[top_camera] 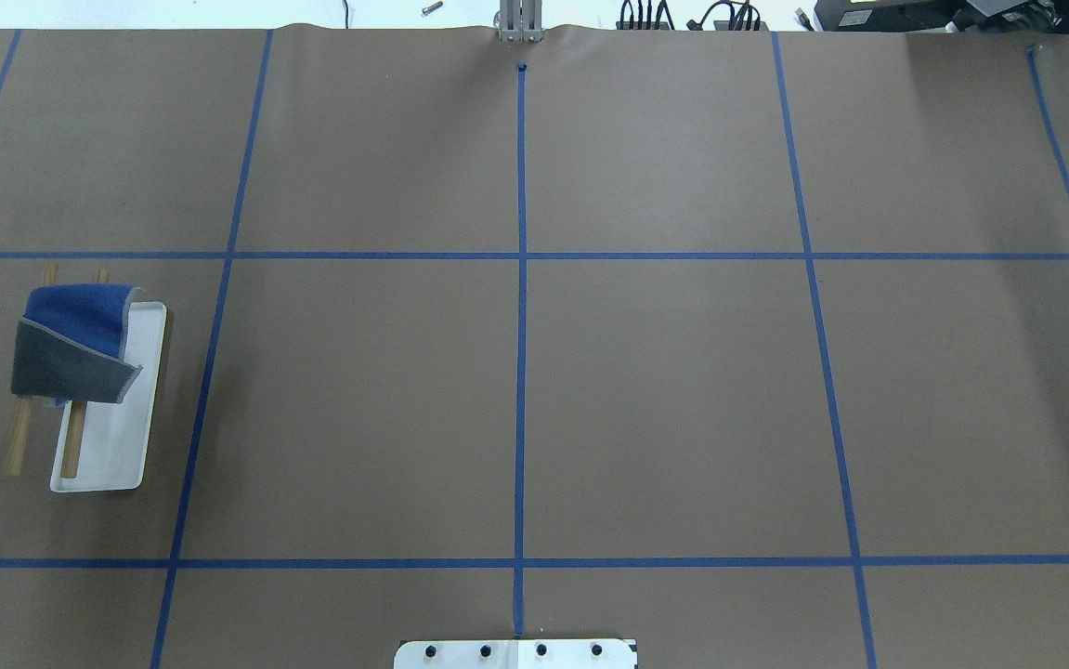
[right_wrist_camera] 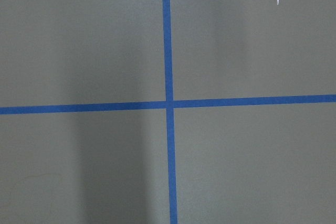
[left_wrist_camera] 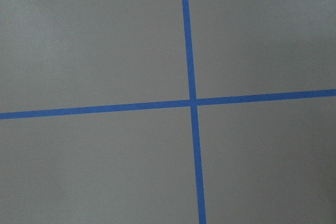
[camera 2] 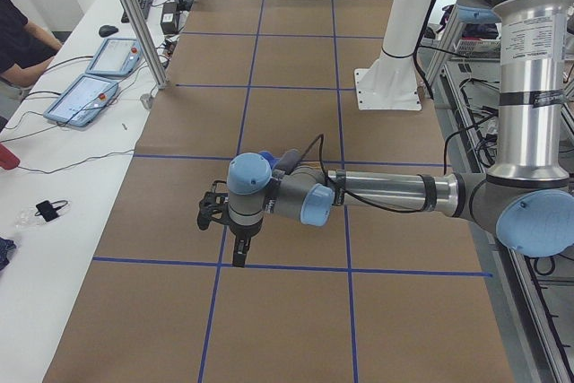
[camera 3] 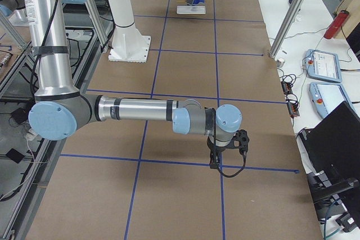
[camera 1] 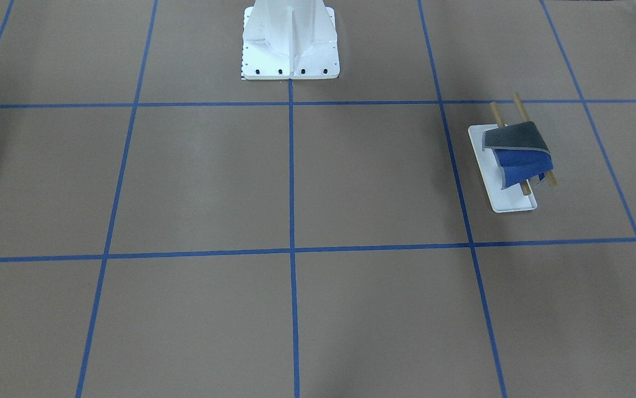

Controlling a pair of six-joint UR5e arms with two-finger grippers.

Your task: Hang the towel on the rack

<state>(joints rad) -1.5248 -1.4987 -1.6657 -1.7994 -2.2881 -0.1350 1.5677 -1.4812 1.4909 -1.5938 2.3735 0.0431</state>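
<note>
The towel (camera 1: 516,152) hangs draped over the rack's two wooden rods (camera 1: 521,108), dark grey face on top and bright blue face showing beneath. The rack's white tray base (camera 1: 508,202) stands on the table. In the overhead view the towel (top_camera: 70,344) and the rack (top_camera: 111,446) sit at the far left. They are small and distant in the exterior right view (camera 3: 192,1). My left gripper (camera 2: 240,253) shows only in the exterior left view, low over the table; it is open. My right gripper (camera 3: 215,161) shows only in the exterior right view; it is open. Both are far from the rack.
The large white bolted pedestal (camera 1: 290,44) stands at the robot's side of the table. Brown table paper carries a blue tape grid (top_camera: 521,255). Both wrist views show only paper and tape crossings. Operator pendants (camera 2: 90,96) and a person sit beside the table.
</note>
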